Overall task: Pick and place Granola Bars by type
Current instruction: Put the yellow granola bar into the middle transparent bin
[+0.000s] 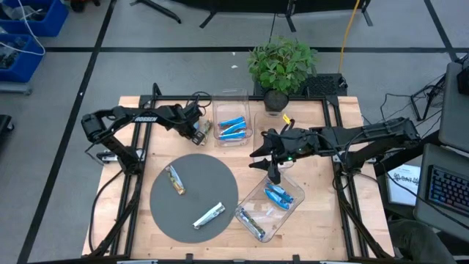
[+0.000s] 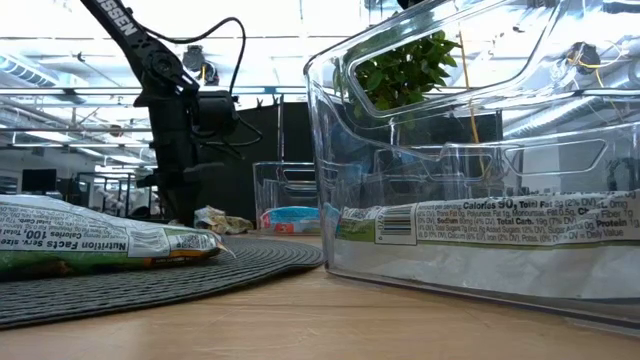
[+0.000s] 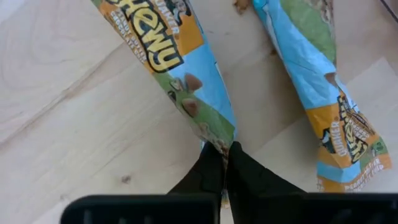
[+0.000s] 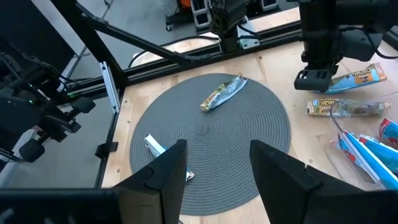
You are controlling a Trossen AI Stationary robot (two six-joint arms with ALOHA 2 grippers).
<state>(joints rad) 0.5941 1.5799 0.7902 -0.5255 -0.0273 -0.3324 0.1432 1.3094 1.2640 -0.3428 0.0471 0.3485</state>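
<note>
Two granola bars in blue, orange and green wrappers (image 3: 180, 68) (image 3: 323, 81) lie flat on the bare wood beside the far clear bin (image 1: 233, 125), which holds blue bars. My left gripper (image 3: 226, 165) (image 1: 199, 134) points down at them, shut at one bar's end. A tan bar (image 1: 174, 178) and a silvery-white bar (image 1: 209, 215) lie on the round grey mat (image 1: 194, 169). My right gripper (image 4: 217, 168) (image 1: 272, 174) hangs open behind the near right bin (image 1: 271, 209), with nothing between its fingers. My left gripper's two fingertips meet on the end seam (image 3: 219, 139) of the nearer bar's wrapper, pinching it only at that edge. The fingers come from above, pointing steeply down, roughly in line with the bar's length. The bar lies flat on the wooden table.
The near right bin holds blue bars (image 1: 278, 194) and a white one (image 1: 250, 224). A potted plant (image 1: 282, 66) stands at the table's far edge, behind the far bin. Black frame rails run along both table sides.
</note>
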